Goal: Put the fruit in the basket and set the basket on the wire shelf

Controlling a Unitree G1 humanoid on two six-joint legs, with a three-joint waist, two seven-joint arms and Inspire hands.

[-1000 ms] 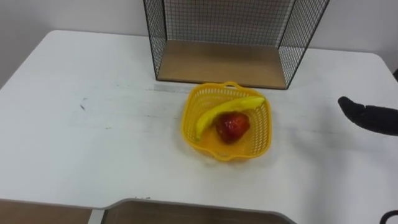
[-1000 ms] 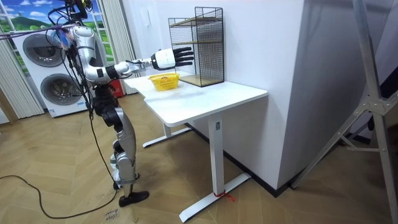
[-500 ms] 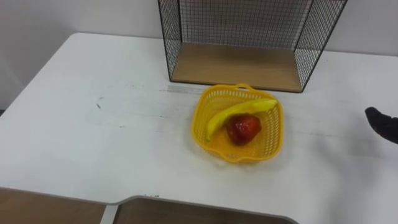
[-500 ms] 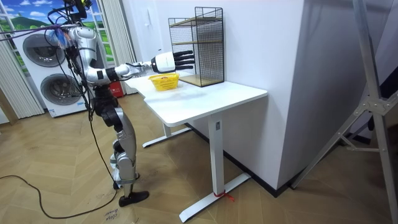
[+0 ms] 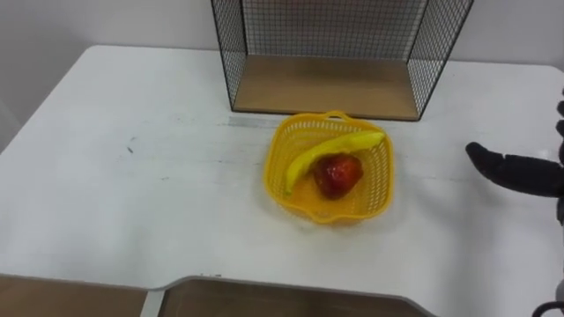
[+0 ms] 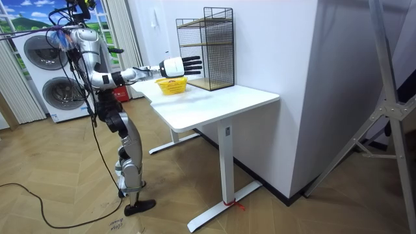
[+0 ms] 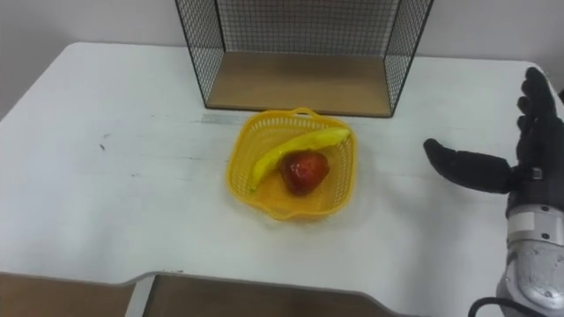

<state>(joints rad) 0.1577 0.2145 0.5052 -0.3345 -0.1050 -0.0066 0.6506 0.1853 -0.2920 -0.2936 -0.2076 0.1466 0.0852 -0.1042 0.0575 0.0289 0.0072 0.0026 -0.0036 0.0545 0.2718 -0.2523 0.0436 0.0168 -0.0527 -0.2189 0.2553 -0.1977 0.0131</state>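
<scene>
Two fruits, a banana (image 5: 330,151) and a red apple (image 5: 337,173), lie together in the yellow basket (image 5: 275,167), the banana slanting across from rim to rim and touching the apple. The basket sits on the white table (image 5: 132,194), just before the open front of the wire shelf (image 5: 326,86), its small handle close to the front edge of the shelf's wooden floor. Bare tabletop stretches wide to the basket's left and toward the near edge. To the right, well apart from the basket across bare table, the right hand (image 7: 531,154) hovers empty, fingers straight and thumb spread toward the basket. In the room view the robot stands at the table's long side on the room view's left.
</scene>
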